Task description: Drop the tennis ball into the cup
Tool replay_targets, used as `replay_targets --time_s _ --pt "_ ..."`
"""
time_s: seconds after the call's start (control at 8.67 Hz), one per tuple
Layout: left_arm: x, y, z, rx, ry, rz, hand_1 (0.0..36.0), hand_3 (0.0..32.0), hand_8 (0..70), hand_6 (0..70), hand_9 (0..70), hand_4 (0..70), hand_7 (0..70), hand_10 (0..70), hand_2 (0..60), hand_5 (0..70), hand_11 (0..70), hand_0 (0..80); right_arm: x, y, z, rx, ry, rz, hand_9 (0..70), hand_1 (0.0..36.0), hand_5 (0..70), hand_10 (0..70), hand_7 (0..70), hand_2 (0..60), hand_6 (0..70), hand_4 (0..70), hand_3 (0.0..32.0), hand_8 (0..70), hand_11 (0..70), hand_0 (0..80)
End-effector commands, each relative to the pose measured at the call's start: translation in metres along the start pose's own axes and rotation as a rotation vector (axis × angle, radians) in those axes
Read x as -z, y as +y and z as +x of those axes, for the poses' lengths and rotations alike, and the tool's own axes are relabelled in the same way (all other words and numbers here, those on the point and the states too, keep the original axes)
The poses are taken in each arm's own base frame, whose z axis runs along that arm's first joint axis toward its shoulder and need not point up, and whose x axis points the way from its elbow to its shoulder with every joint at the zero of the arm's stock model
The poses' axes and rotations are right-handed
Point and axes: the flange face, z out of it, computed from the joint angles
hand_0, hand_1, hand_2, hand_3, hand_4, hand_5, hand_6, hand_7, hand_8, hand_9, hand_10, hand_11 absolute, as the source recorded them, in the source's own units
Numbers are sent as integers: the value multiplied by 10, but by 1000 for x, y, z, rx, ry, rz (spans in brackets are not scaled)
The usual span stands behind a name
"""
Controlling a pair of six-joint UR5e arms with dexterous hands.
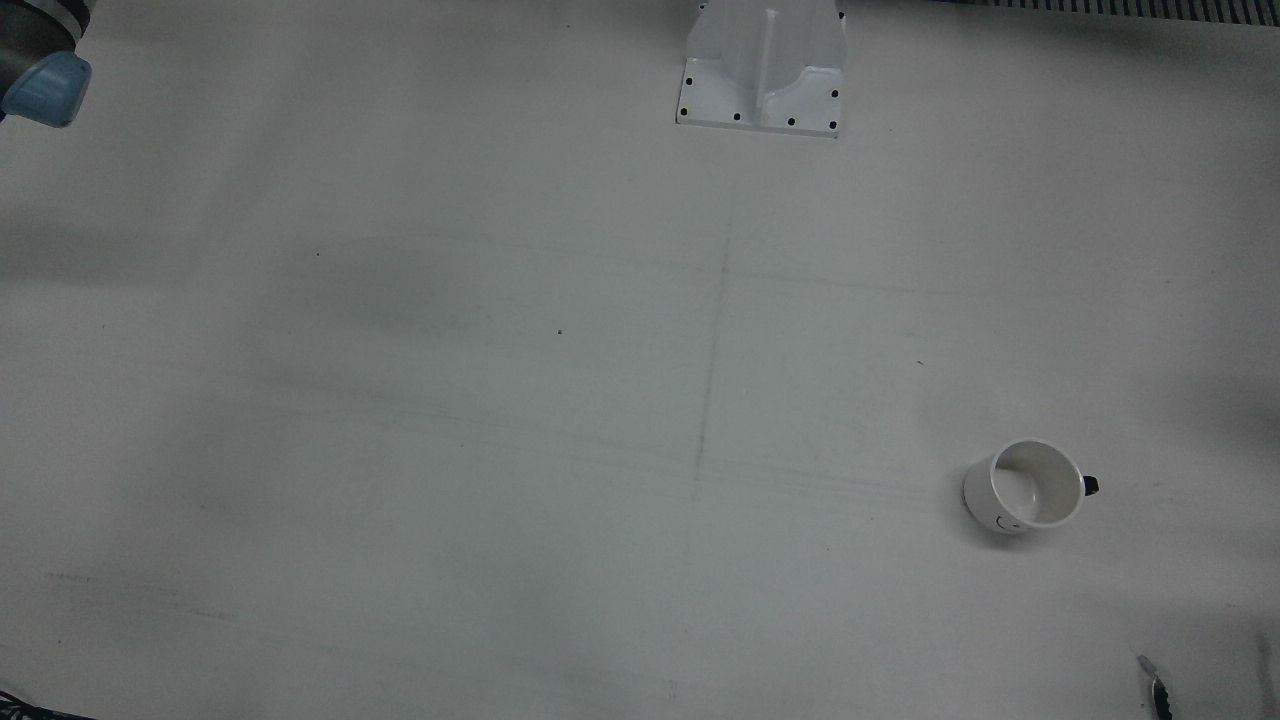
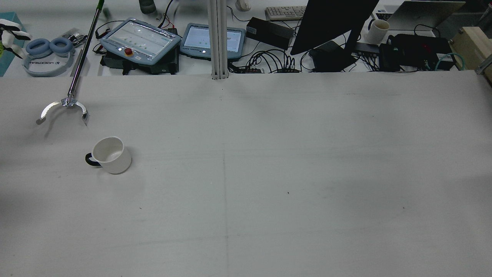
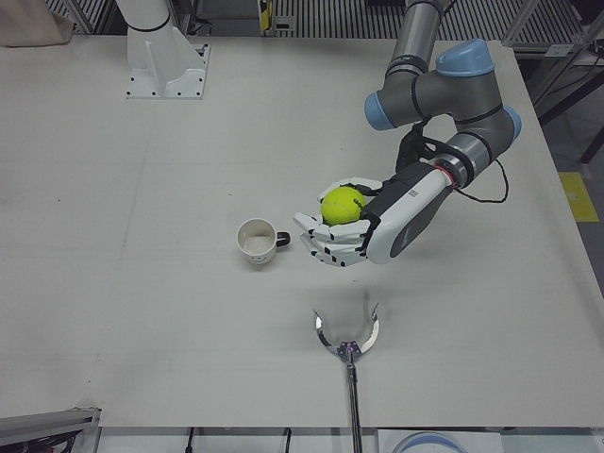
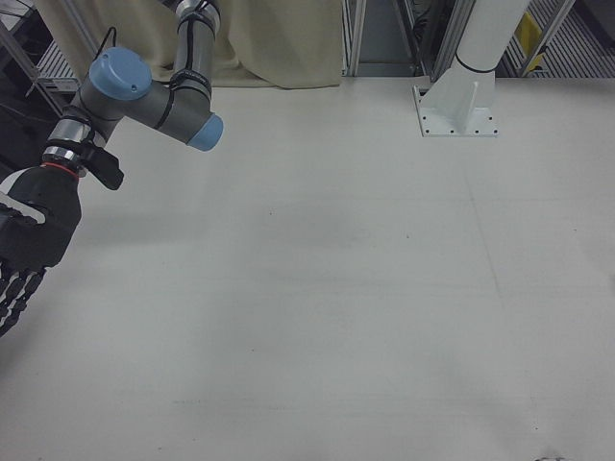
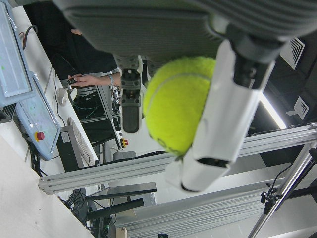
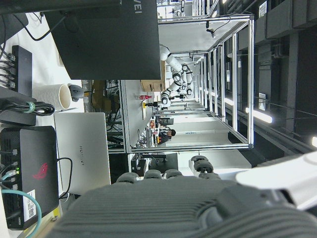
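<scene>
A yellow-green tennis ball (image 3: pixel 343 205) lies in my left hand (image 3: pixel 363 234), which is turned palm sideways with its fingers curled around the ball. The left hand view shows the ball (image 5: pixel 181 101) close up between the fingers (image 5: pixel 225 114). The white cup (image 3: pixel 255 242) with a dark handle stands upright on the table, just to the view's left of the hand's fingertips. The cup also shows in the front view (image 1: pixel 1030 487) and the rear view (image 2: pixel 109 155), and looks empty. My right hand (image 4: pixel 24 250) hangs at the table's side edge with its fingers extended and nothing in it.
A metal reacher tool with a curved claw (image 3: pixel 347 332) reaches over the table near the cup, on the operators' side; it also shows in the rear view (image 2: pixel 63 107). An arm pedestal (image 1: pixel 762 70) stands at the table's far edge. Monitors and cables (image 2: pixel 269 57) lie beyond the table.
</scene>
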Motion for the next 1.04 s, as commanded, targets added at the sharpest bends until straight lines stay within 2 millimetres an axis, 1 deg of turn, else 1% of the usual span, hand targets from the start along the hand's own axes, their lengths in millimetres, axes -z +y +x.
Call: replay_targets --time_s 0.0,0.12,0.23,0.35,0.46,0.58,0.69,0.81,0.92 --pt "-1 1 0 0 -1 -3 360 0 276 410 397 406 613 238 0 221 393 800 0 1 0 1 0 -2 0 0 0 0 0 0 0 0 0 0 0 0" --pt "-3 1 -4 3 -6 -4 360 0 296 496 400 415 604 238 0 236 392 800 0 1 0 1 0 -3 0 0 0 0 0 0 0 0 0 0 0 0" --pt "-2 -1 -5 5 -9 -2 360 0 289 456 404 422 621 236 0 228 389 800 0 3 0 1 1 -6 0 0 0 0 0 0 0 0 0 0 0 0" --pt "-3 -2 -8 9 -13 -1 360 0 274 373 407 424 642 233 0 213 384 800 0 3 0 2 1 -6 0 0 0 0 0 0 0 0 0 0 0 0" --pt "-3 -3 -10 10 -14 2 360 0 283 392 410 431 644 230 0 220 380 800 0 3 0 2 1 -6 0 0 0 0 0 0 0 0 0 0 0 0" --pt "-1 -5 -8 10 -12 6 360 0 295 451 406 427 629 228 0 235 376 800 0 3 0 2 1 -6 0 0 0 0 0 0 0 0 0 0 0 0" --pt "-3 -3 -9 10 -13 2 360 0 299 498 403 421 620 227 0 235 376 800 0 2 0 2 0 -5 0 0 0 0 0 0 0 0 0 0 0 0" --pt "-6 0 -9 9 -14 -6 360 0 258 276 414 428 666 228 0 194 376 800 0 3 0 2 1 -6 0 0 0 0 0 0 0 0 0 0 0 0" --pt "-8 2 -9 8 -15 -12 360 0 305 501 412 431 629 228 0 235 377 800 0 3 0 2 1 -6 0 0 0 0 0 0 0 0 0 0 0 0"
